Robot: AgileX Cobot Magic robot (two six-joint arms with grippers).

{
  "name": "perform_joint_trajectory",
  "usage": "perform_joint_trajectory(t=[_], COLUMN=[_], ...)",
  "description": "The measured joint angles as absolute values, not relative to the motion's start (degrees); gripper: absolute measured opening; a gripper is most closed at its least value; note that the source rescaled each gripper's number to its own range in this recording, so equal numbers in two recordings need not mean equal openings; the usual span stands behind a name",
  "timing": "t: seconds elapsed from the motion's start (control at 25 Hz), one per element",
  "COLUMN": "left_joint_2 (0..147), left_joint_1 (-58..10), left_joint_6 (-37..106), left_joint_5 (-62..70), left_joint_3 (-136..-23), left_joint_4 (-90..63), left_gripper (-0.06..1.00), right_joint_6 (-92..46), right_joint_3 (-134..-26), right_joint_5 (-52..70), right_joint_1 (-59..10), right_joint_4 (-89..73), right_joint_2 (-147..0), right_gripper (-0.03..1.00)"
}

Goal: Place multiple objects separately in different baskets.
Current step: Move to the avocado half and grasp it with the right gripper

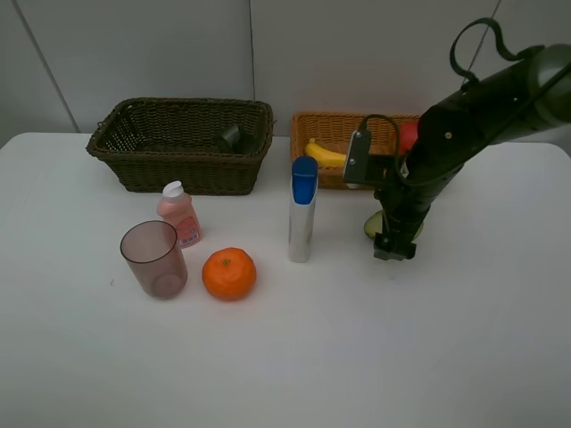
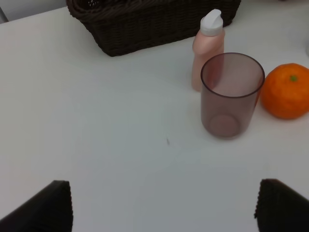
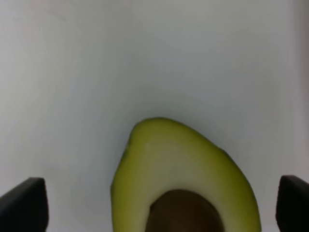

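Note:
My right gripper (image 1: 393,242) hangs low over the avocado half (image 1: 371,226), jaws open. In the right wrist view the avocado half (image 3: 183,174) lies cut side up on the table between the two wide-apart fingertips (image 3: 24,205), neither touching it. My left gripper (image 2: 164,212) is open above bare table, short of the translucent cup (image 2: 231,94), the pink bottle (image 2: 208,48) and the orange (image 2: 287,91). The silver blue-capped tube (image 1: 302,212) stands upright mid-table. The dark basket (image 1: 134,165) holds a dark green bottle (image 1: 230,136). The tan basket (image 1: 332,176) holds a banana (image 1: 323,153) and a red apple (image 1: 408,135).
The cup (image 1: 154,259), pink bottle (image 1: 179,214) and orange (image 1: 229,274) cluster in front of the dark basket. Both baskets stand along the back of the white table, close to the wall. The left arm does not show in the high view.

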State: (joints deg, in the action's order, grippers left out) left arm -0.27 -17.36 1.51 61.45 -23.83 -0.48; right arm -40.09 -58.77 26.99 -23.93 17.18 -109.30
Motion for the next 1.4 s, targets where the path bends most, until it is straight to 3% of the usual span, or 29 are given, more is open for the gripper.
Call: perform_joint_trajectory(t=[1.16,1.28,1.4], left_joint_2=[-0.27,-0.27,-0.27], left_joint_1=[-17.36,-17.36,-17.36], left_joint_6=[1.51,1.51,1.51], left_joint_5=[61.45,61.45,61.45], left_joint_3=[-23.83,-23.83,-23.83], left_joint_4=[-0.48,-0.48,-0.48], left_gripper=[1.00,1.00,1.00], right_joint_6=[-40.10,-40.10,-40.10], right_joint_3=[-58.95,-58.95,-58.95], right_joint_5=[24.32,24.56,25.21], right_joint_1=[-20.73,-20.73,-20.73], right_joint_4=[16.94,16.71,16.55], right_joint_2=[-112.21,-112.22,-112.41], right_gripper=[1.00,0.93,0.69])
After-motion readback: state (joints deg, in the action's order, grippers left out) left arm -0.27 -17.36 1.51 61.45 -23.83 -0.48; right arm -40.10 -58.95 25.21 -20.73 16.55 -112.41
